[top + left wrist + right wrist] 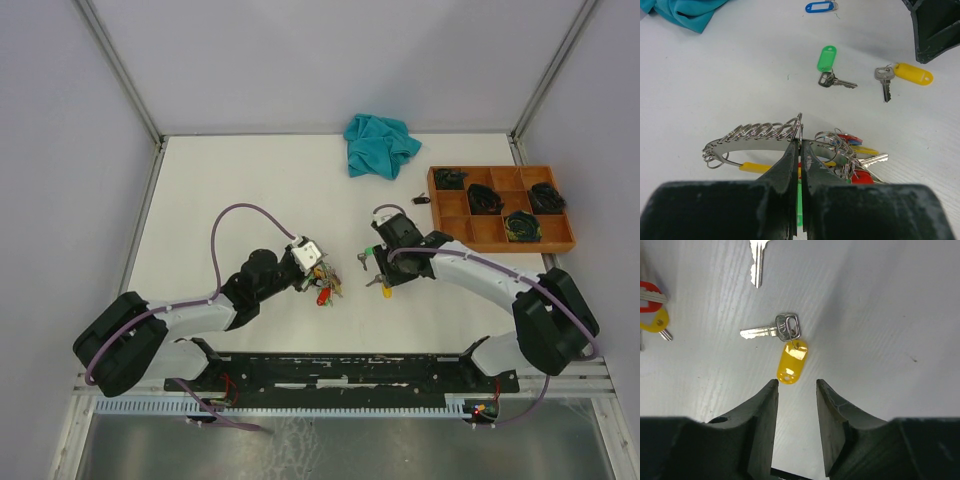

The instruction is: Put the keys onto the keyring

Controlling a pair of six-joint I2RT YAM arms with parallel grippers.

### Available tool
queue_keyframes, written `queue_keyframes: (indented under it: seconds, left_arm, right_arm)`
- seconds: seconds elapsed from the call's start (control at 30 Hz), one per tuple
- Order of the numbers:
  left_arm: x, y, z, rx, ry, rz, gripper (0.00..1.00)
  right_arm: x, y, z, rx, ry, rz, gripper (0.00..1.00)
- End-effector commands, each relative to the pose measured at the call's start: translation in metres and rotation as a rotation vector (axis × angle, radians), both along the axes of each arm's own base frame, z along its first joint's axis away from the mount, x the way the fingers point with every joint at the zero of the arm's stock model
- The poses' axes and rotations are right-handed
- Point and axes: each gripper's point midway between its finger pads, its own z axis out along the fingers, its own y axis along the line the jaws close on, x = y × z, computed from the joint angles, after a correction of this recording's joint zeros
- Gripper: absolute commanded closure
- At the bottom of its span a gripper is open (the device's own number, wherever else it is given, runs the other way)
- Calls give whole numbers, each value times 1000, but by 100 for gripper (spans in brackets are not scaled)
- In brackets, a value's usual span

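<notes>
yellow-tagged key [771, 330] pointing left, keyring [760, 148] seemingly crosswise

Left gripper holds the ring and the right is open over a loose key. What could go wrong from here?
1. The yellow-tagged key lies flat beneath the open right gripper. The fingers may catch only its tag or slide off.
2. The left gripper pinches the thin, heavily loaded keyring at a single spot, so it could twist in the grip.
3. The green-tagged key lies close by and might get nudged.
</notes>
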Motion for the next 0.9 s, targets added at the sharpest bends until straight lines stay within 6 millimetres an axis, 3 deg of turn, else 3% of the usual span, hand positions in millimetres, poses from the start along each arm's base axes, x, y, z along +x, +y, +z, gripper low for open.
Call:
queue_keyframes:
  seconds: [0.0, 0.3, 0.57, 0.73, 0.87]
  left_arm:
    - [9, -11, 33, -93, -42, -2, 97]
    - [8, -11, 32, -87, -40, -10, 97]
    - [7, -11, 31, -82, -40, -13, 97]
    - [7, -12, 31, -83, -37, -18, 97]
    - [6, -12, 32, -84, -38, -20, 97]
  right_arm:
    - [26, 19, 19, 54, -87, 47, 57]
    - [44, 31, 1, 67, -105, 42, 66]
    - [49, 29, -12, 35, -94, 30, 74]
    - [51, 21, -5, 11, -114, 5, 88]
    - [56, 13, 12, -2, -158, -16, 99]
